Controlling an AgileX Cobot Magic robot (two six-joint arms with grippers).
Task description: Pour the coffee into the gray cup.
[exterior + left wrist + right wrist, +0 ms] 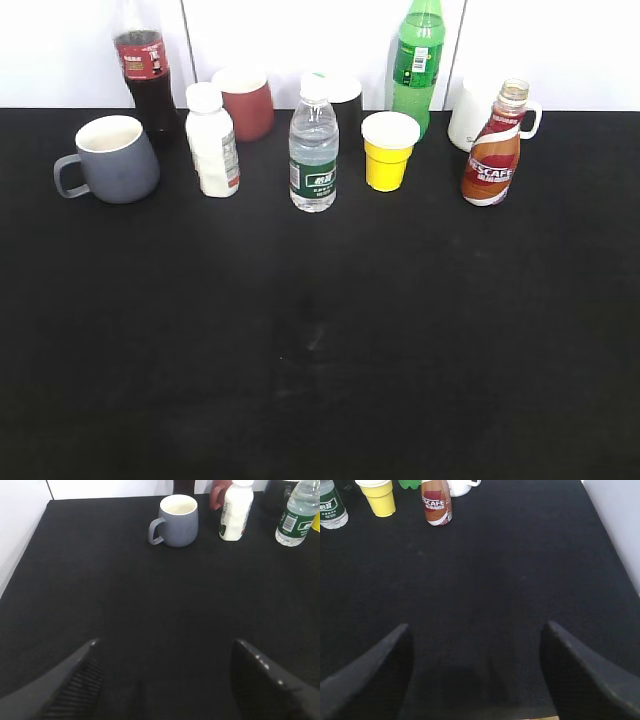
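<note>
Along the far edge of the black desk (320, 350) stood a row of containers: a cola bottle (143, 70), a white bottle (213, 140), a dark red cup (245, 100), a clear water bottle (314, 150), a yellow cup (389, 150), a green bottle (418, 65) and a white mug (475, 115). The gray cup (113, 160) sat far left, handle pointing left; the coffee (495, 150) stood upright far right, just in front of the white mug. The left tool (165, 680) and the right tool (475, 670) both had their fingers spread wide apart, holding nothing, each well short of the row, with bare desk between.
</note>
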